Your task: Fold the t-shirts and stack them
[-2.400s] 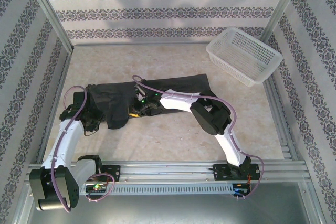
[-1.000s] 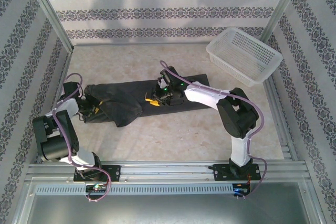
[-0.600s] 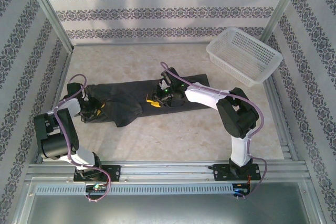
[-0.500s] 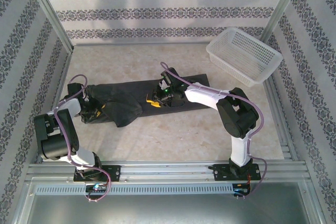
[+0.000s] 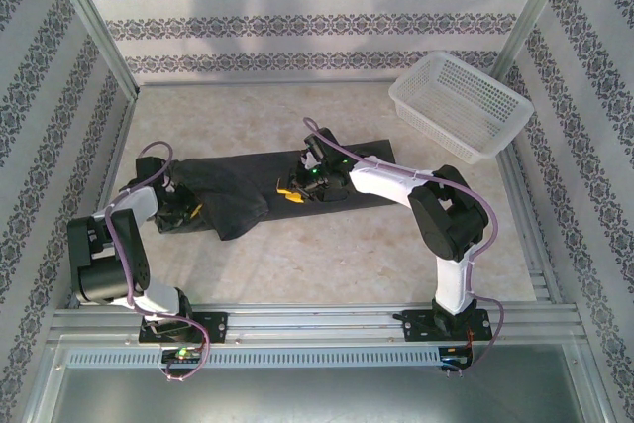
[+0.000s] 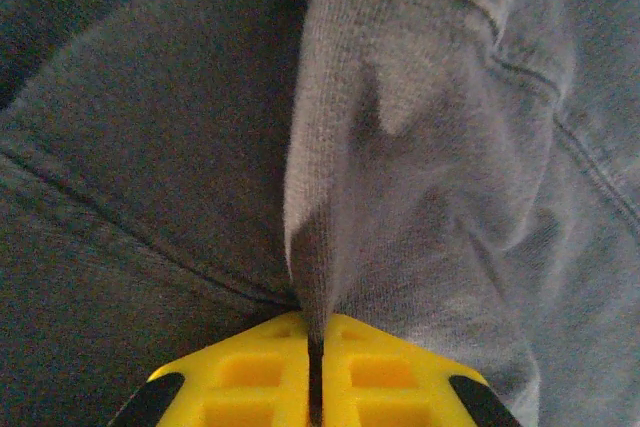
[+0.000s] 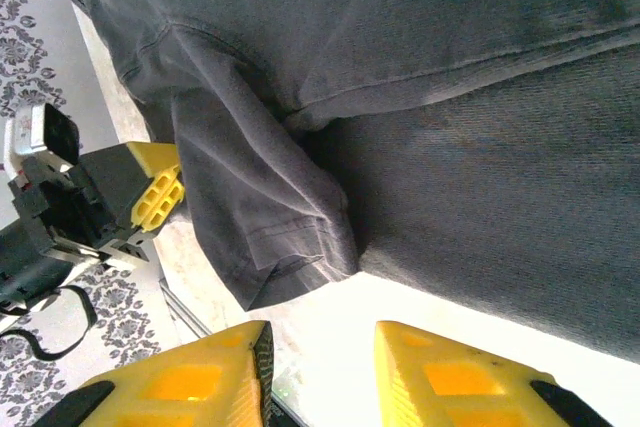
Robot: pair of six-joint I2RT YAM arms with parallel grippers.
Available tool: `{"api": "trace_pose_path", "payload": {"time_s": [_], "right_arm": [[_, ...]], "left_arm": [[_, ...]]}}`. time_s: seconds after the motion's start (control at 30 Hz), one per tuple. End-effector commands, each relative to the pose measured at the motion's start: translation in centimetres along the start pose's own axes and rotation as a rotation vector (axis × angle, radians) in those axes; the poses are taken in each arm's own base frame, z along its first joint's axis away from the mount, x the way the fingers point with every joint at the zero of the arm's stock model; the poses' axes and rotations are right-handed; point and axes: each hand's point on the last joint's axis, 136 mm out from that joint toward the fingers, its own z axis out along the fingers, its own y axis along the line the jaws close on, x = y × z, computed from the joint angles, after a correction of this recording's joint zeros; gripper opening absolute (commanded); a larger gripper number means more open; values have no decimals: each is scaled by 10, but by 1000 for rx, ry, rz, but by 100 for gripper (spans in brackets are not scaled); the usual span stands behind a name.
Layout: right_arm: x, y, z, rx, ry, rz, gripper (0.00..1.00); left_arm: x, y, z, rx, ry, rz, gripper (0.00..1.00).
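At the left side of the worktop (image 5: pixel 327 255) the left arm is doubled back on itself, its left gripper (image 5: pixel 188 208) down low at the left end of the t-shirt (image 5: pixel 248 177). From its own wrist camera the two yellow fingers (image 6: pixel 250 387) are pressed together with a thin ridge of the grey cloth pinched upright between them, and the fabric fans out into soft creases and a stitched seam beyond. The t-shirt itself lies as a long dark band across the middle of the worktop, running from the left arm towards the right, mostly flat, with one flap (image 5: pixel 233 220) drooping towards the near edge just right of the left gripper. Farther along, the right gripper (image 5: pixel 287 190) is raised over the middle of the garment at its near edge. In its wrist camera, the right yellow fingers (image 7: pixel 460 377) are spread apart with bare pale worktop showing in the gap — nothing is between them. The same view shows a hemmed sleeve (image 7: pixel 270 227) folded down off the dark body of the shirt, and the left gripper's yellow tip just beside the cloth farther off. Well apart from all this, in the far right corner, a white lattice basket (image 5: pixel 461 106) stands tilted against the patterned wall (image 5: pixel 317 17).
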Motion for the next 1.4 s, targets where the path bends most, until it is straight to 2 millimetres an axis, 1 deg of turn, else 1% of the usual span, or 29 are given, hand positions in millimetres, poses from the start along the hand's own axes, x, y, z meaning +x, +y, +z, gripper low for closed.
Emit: {"api": "trace_pose_path", "payload": {"time_s": [0.0,0.03,0.13,0.3,0.53,0.63,0.77,0.9,1.03,1.13,1.17,1.27,1.33,1.37], "right_arm": [[-2,1,-14,-11,-24,-18,33],[-3,-1,-15,-10,-26,-15,34],[-5,-5,-22,-7,-35,-11,33],[-13,-13,-39,2,-62,-9,33],[-26,-26,-63,7,-93,5,33],[-31,-32,-71,11,-106,11,33],[-34,-43,-79,17,-118,27,33],[-36,-53,-85,22,-126,41,33],[-36,-62,-88,35,-136,51,33],[-39,-68,-95,46,-163,50,32],[-41,-70,-100,52,-181,44,32],[-47,-76,-113,67,-232,24,31],[-52,-81,-121,82,-261,9,30],[-55,-84,-125,96,-275,1,30]], "left_arm": [[-3,-6,-15,2,-49,2,1],[-6,-8,-19,2,-67,-6,0],[-14,-13,-31,9,-121,-35,0],[-25,-19,-44,1,-171,-67,0],[-42,-29,-49,-15,-162,-74,0],[-51,-35,-50,-25,-155,-44,2],[-61,-39,-40,-49,-124,-2,5],[-76,-39,-30,-92,-116,41,8],[-86,-28,-14,-162,-108,81,9],[-96,-12,-3,-254,-111,124,11],[-99,-8,-3,-283,-121,134,14],[-110,-5,-11,-332,-166,151,33],[-114,-8,-24,-347,-208,140,45],[-114,-11,-34,-354,-239,137,48]]}}
